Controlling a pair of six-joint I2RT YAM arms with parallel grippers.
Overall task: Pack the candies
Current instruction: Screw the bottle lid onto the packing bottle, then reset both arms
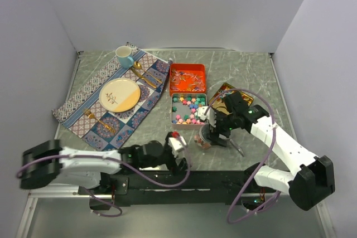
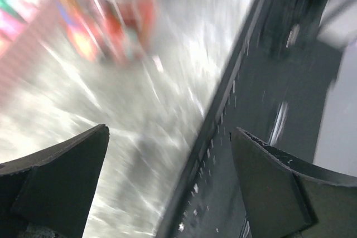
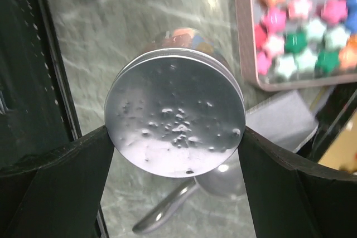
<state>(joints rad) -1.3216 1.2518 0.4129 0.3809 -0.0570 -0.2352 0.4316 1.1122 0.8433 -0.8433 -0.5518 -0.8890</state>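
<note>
Grey marbled table [image 1: 251, 71]: I am clasping a round silver lid [image 3: 175, 112] in the right gripper [image 1: 210, 131]. Just beyond it, leftward, candies [image 1: 188, 110] are lying; left gripper [image 2: 170, 132] is gaping empty.

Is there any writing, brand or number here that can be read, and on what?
None can be read.
The round silver lid shows only small dents, no letters.
The wrapped candies in the orange tin and the gold-patterned lid are too small to tell print from pattern.
The left wrist view is blurred.
</note>
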